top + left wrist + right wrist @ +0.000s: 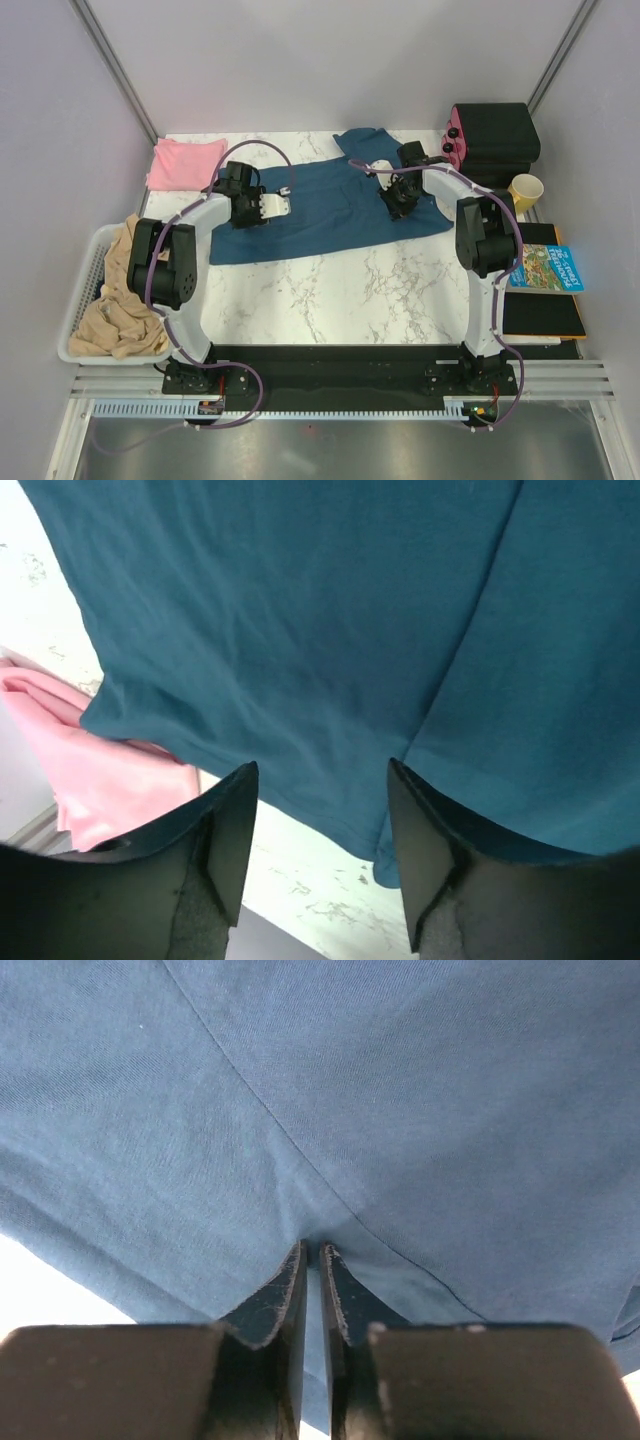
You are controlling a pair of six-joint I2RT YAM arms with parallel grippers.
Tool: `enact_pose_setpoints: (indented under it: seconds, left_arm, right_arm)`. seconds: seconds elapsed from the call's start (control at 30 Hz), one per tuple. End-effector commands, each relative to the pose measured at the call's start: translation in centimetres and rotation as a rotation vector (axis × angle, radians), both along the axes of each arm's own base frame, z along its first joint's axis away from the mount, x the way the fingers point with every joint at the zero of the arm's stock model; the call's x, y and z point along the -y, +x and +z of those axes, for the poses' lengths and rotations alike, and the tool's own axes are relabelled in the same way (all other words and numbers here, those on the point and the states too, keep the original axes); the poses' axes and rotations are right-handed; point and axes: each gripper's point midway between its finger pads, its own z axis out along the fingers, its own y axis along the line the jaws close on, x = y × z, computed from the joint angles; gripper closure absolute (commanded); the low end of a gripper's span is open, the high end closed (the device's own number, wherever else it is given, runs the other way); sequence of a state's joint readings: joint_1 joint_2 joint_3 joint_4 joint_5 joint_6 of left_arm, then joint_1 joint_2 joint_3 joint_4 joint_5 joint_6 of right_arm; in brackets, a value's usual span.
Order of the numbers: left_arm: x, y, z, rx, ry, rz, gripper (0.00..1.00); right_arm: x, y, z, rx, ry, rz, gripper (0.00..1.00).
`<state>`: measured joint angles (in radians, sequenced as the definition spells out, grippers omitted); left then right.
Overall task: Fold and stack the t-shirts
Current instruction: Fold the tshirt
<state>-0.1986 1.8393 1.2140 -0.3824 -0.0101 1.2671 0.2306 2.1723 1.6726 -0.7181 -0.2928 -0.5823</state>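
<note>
Dark teal t-shirt (pixel 330 215): large, short-sleeved, spread mostly flat across the far half of the table (pixel 350 290), from 10 to 2 o'clock of its centre. One sleeve points toward 12 o'clock. Fabric is lightly rippled and puckers at one point near 1 o'clock.

Pale pink t-shirt (pixel 185 162): smaller, folded into a flat rectangle, at 10 o'clock in the far corner, just beside the teal edge.
</note>
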Motion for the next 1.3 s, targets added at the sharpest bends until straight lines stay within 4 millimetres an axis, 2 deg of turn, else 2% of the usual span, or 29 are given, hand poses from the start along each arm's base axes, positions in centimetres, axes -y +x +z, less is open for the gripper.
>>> enact_pose_setpoints:
  seconds: [0.0,0.17,0.2,0.33,0.5,0.7,0.87,1.03,1.27]
  left_arm:
    - [1.8,-0.6,1.6,-0.030,-0.092,-0.047,0.48]
    - [1.8,-2.6,0.6,-0.112,-0.100,-0.070,0.87]
    - [1.8,-2.8,0.3,-0.122,-0.097,-0.075,0.90]
    - [1.5,-3.2,-0.7,-0.164,-0.094,-0.071,0.92]
    - [1.4,-3.3,-0.8,-0.195,-0.099,-0.071,0.98]
    - [1.0,-3.2,-1.8,-0.230,-0.085,-0.059,0.98]
    - [0.6,-3.0,-3.6,-0.271,-0.058,-0.040,0.98]
    - [0.3,-2.6,-4.3,-0.278,-0.044,-0.027,0.98]
    - [-2.7,-2.4,-5.6,-0.275,0.074,0.049,0.98]
  right_arm:
    - [0.1,0.8,-0.5,0.006,-0.001,0.002,0.89]
    - [0.3,1.4,-1.2,0.005,-0.021,-0.008,0.92]
    - [0.3,1.4,-1.4,0.003,-0.023,-0.008,0.92]
    - [0.3,1.8,-1.6,0.004,-0.023,-0.018,0.92]
    - [0.4,2.1,-1.6,0.011,-0.033,-0.014,0.92]
    - [0.5,2.1,-1.5,0.016,-0.040,-0.017,0.92]
    - [0.6,1.9,-1.0,0.021,-0.038,-0.023,0.93]
    - [1.2,1.4,-1.0,0.024,-0.062,-0.018,0.93]
    - [2.2,0.3,-1.4,0.011,-0.097,-0.012,0.96]
